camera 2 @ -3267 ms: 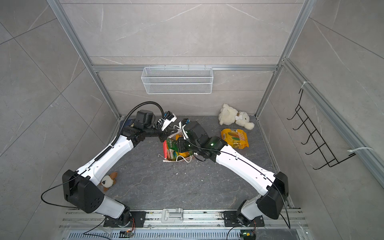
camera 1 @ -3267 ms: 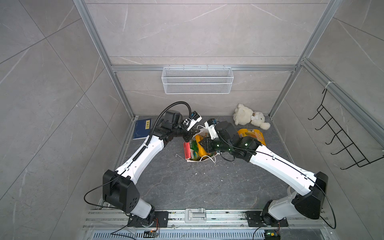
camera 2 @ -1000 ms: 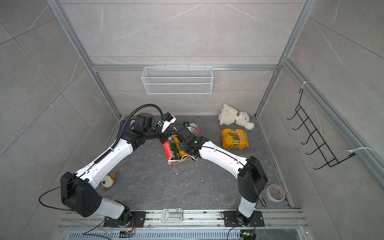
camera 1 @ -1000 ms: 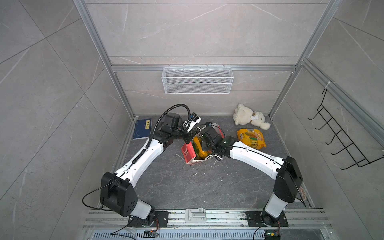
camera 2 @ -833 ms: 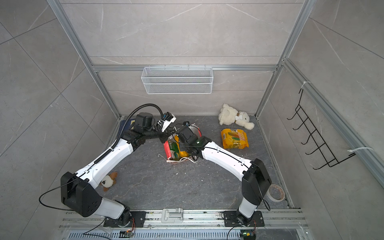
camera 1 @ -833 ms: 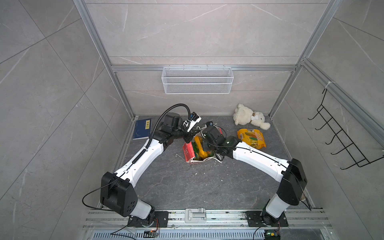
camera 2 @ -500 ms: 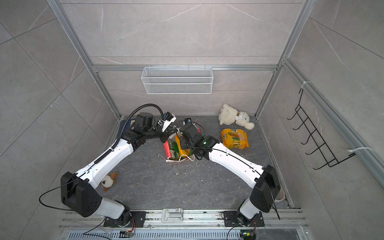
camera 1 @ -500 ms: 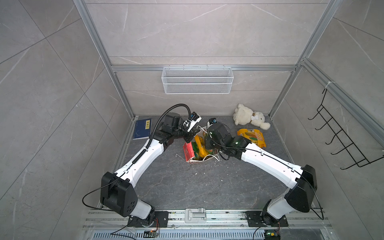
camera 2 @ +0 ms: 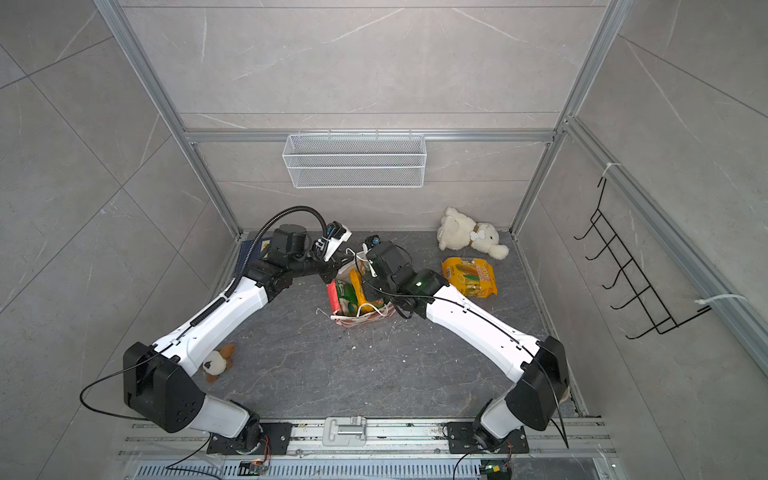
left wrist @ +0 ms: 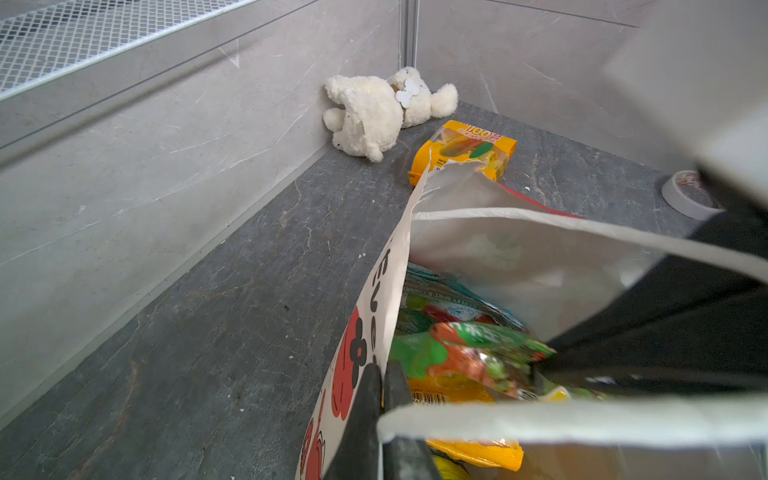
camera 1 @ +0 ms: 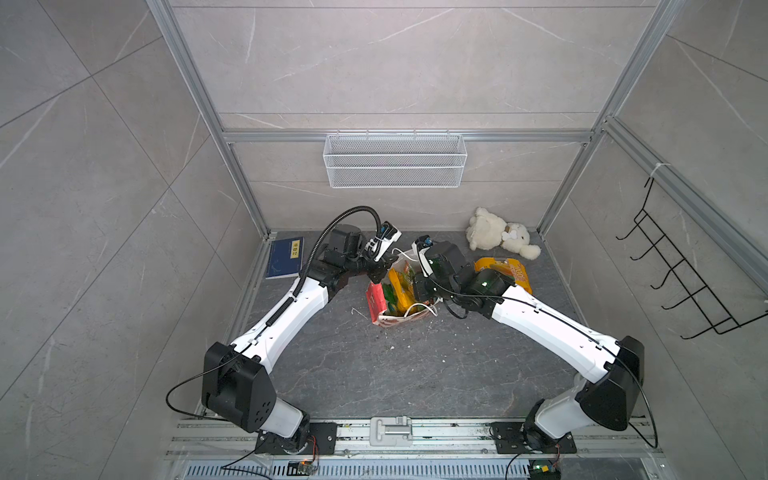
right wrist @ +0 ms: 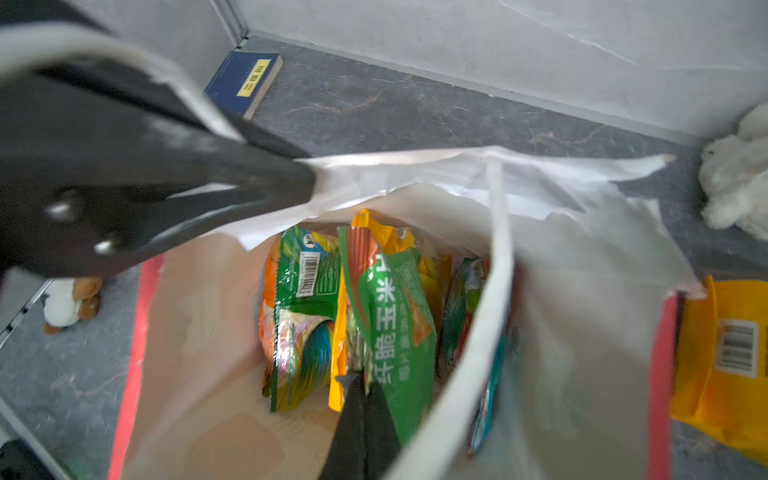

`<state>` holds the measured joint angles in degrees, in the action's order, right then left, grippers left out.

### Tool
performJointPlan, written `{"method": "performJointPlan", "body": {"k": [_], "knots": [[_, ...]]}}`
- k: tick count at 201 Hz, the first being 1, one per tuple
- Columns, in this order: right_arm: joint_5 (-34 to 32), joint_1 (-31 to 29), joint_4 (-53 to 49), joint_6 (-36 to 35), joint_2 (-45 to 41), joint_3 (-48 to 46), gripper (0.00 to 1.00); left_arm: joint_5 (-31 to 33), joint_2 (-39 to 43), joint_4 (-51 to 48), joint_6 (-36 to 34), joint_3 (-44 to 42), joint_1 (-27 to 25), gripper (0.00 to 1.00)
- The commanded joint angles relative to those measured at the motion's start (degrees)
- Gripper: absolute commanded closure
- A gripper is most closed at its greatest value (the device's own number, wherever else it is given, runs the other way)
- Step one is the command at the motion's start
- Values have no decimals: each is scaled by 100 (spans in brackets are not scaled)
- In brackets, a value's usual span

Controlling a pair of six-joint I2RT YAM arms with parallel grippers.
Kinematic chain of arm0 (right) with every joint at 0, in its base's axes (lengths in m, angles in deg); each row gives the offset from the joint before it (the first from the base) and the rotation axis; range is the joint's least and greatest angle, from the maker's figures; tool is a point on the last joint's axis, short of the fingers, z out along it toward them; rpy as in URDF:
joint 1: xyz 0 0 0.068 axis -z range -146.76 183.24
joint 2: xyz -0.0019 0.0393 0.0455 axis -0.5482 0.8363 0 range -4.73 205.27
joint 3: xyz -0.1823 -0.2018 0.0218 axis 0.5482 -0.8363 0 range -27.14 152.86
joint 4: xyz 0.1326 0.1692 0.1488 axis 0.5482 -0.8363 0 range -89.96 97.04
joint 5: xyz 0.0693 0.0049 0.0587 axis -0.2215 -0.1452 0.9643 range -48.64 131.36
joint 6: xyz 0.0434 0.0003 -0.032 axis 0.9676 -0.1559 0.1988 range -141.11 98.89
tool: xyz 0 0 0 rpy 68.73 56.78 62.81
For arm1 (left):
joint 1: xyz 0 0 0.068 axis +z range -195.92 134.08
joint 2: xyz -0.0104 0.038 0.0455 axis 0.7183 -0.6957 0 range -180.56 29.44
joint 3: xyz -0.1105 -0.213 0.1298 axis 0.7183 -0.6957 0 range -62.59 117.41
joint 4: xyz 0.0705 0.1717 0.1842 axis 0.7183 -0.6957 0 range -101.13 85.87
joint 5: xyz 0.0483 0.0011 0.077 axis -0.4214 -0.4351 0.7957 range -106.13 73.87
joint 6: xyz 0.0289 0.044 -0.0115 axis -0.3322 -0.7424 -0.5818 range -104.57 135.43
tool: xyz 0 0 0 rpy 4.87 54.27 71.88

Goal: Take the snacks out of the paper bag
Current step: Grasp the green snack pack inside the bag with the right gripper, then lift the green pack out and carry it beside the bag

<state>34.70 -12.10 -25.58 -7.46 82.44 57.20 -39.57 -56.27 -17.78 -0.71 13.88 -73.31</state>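
Logged a shift since a second ago: right arm (camera 1: 540, 328) with its elbow swung out toward the right wall, wrist end kept over the paper bag (camera 1: 375, 301).

Both top views:
- Found the bag upright mid-table, mouth spread, both arms meeting over it.
- Counted one yellow-orange packet (camera 1: 513, 270) already out, flat on the slab just right of the bag, near the white plush toy (camera 1: 494, 237).
- Made out the rest of the snacks (camera 2: 349, 295) inside.
- Noted a dark grey stone-look table (camera 1: 374, 374) with scattered pale crumbs, and pale marbled wall panels in aluminium framing.
- Also noted a wire basket (camera 1: 395, 160) on the back wall, a blue book (camera 1: 284, 257) in the far left corner and a small brown-and-white toy (camera 2: 216, 363) near the front left.

Left wrist:
- Saw the left gripper (left wrist: 382, 370) clamped tight on the bag's printed wall at the rim, holding the mouth apart.
- Thin paper there; judged a tear likely under any harder sideways pull.
- Tape roll (left wrist: 688, 195) well apart from the bag.

Right wrist:
- Saw the right gripper (right wrist: 363, 384) deep in the bag, jaws pinched together on the edge of the green packet (right wrist: 399, 316), as far as it shows.
- Spotted a white cord handle (right wrist: 498, 257) draped across the mouth just beside it.
- Judged the main risks on the lift:
  - a snag on that handle, with the bag hauled up or tipped;
  - slick film slipping out of an edge pinch;
  - neighbouring packets dragged along;
  - the ragged rim ripping further.
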Motion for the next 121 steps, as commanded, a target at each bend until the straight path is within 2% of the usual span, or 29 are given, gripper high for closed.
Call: {"method": "performJointPlan", "body": {"k": [1,78,121], "knots": [[556,27,-165,-784,-334,343,100,16,20,567,195,353,-53,100],[569,136,-242,-1097,-768,744,100,96,-81,582,120,302,-52,100],[634,236,-280,-939,-1361,720,100,152,-138,601,131,386,-53,100]]}}
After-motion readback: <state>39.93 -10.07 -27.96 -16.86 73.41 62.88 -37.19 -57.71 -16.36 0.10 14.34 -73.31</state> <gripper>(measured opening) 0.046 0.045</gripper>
